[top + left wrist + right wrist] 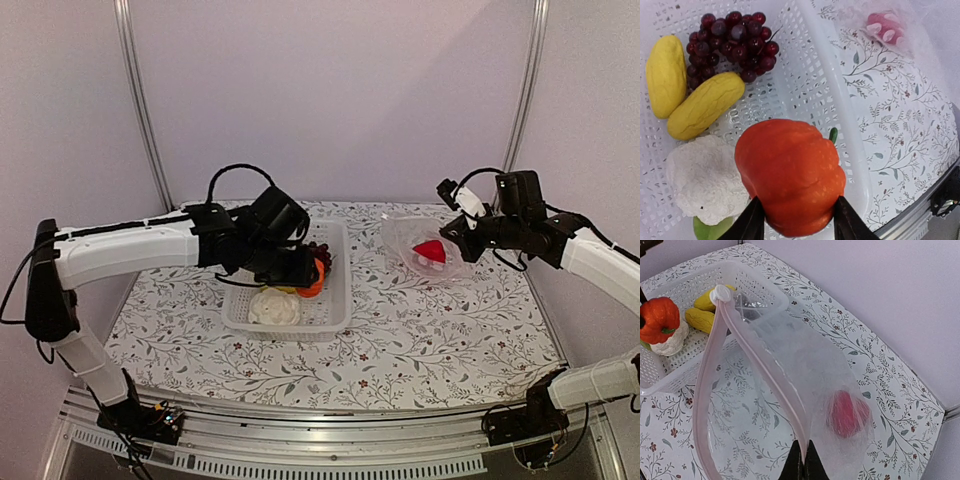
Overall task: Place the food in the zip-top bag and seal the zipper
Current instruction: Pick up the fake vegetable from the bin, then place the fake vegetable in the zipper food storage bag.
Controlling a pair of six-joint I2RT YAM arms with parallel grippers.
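My left gripper (799, 220) is shut on the orange toy pepper (790, 175) and holds it over the white lattice basket (810, 95), also in the top view (312, 280). In the basket lie two yellow pieces (705, 105), the purple grapes (732, 42) and the white cauliflower (702, 180). My right gripper (803, 462) is shut on the pinkish zipper (755, 365) edge of the clear zip-top bag (805, 365) and holds its mouth open. A red piece (847, 412) lies inside the bag, also in the top view (430, 250).
A green piece (710, 231) peeks out under the cauliflower. A white slider tab (720, 293) sits at the far end of the zipper. The floral tablecloth (420, 340) covers the table; walls close in behind and at the sides.
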